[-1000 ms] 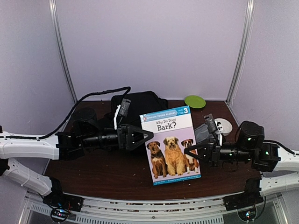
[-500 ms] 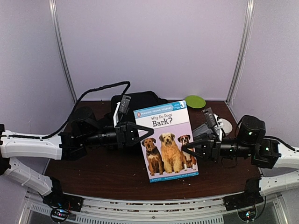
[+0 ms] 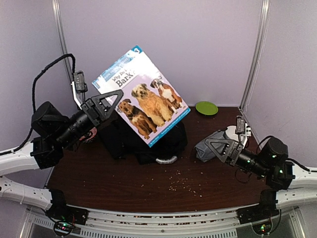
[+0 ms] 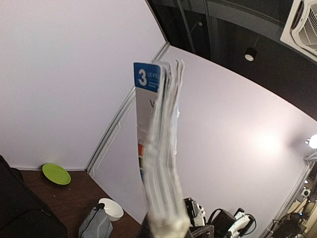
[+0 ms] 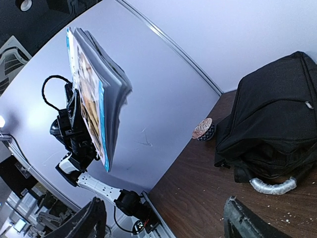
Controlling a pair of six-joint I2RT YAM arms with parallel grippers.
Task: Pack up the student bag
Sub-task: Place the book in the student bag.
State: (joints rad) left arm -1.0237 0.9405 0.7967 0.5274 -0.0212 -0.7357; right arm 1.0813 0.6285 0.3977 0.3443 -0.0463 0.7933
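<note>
Handover done: a second ago both tools had the book well above the desk's middle. Now the left tool (image 3: 113, 100) alone has it, clamped shut on the left edge of the book (image 3: 141, 94).

Book is raised high and tilted, cover toward the overhead camera. The left wrist view shows it edge-on, pages fanning slightly.

Right tool (image 3: 214, 148) has let go and drawn back to the right. Its fingers (image 5: 94, 218) stand wide with nothing between them, near the grey pouch (image 3: 199, 151) and white bowl (image 3: 233, 133).

Bag (image 3: 124, 141) lies at the back middle of the desk (image 3: 124, 183), below the book. Cannot tell whether its mouth is open.

Judgement: book is in transfer, not yet packed. The free right tool could hold the bag open.
</note>
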